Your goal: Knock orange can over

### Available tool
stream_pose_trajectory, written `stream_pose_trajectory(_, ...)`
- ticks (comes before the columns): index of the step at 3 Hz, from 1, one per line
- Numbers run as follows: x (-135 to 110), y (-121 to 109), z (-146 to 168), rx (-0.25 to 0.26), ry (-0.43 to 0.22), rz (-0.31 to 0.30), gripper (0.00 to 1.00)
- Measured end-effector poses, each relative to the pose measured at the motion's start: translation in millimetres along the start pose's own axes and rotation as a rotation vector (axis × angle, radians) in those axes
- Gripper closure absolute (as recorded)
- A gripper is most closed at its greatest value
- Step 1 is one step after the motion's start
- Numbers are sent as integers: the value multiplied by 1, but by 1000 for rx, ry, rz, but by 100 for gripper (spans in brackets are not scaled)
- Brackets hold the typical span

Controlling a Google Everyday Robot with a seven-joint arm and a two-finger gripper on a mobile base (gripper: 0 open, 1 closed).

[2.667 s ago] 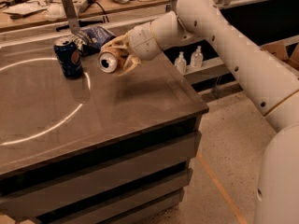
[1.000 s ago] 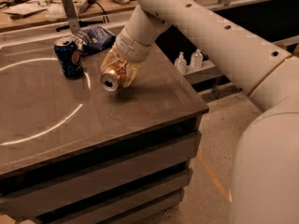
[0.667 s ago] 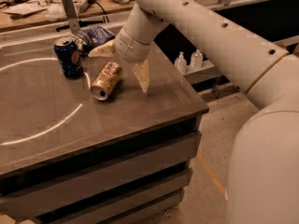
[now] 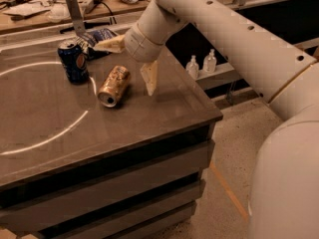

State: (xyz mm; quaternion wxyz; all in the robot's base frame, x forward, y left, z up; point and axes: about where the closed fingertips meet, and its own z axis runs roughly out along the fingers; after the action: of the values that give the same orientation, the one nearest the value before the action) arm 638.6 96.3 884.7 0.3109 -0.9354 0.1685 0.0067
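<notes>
Dark tabletop [image 4: 164, 116], orange can [image 4: 113, 86] lying on its side, tool [image 4: 124, 69] wide open just beside, empty

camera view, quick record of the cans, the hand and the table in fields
orange can: lying on its side on the table, top end toward the camera
pepsi can: upright, apart from it, farther from the camera
hand: open, fingers spread over the orange can's far end, holding nothing
task state: orange can is down

Workshop: tool-strewn workbench [image 4: 30, 24] behind pincer [image 4: 124, 68]
</notes>
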Motion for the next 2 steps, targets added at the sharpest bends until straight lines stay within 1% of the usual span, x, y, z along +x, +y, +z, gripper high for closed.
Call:
stream_pose_trajectory(1, 2, -14, -8, 86, -7, 15, 0)
stream_pose_trajectory(2, 4, -21, -8, 154, -20, 35, 0)
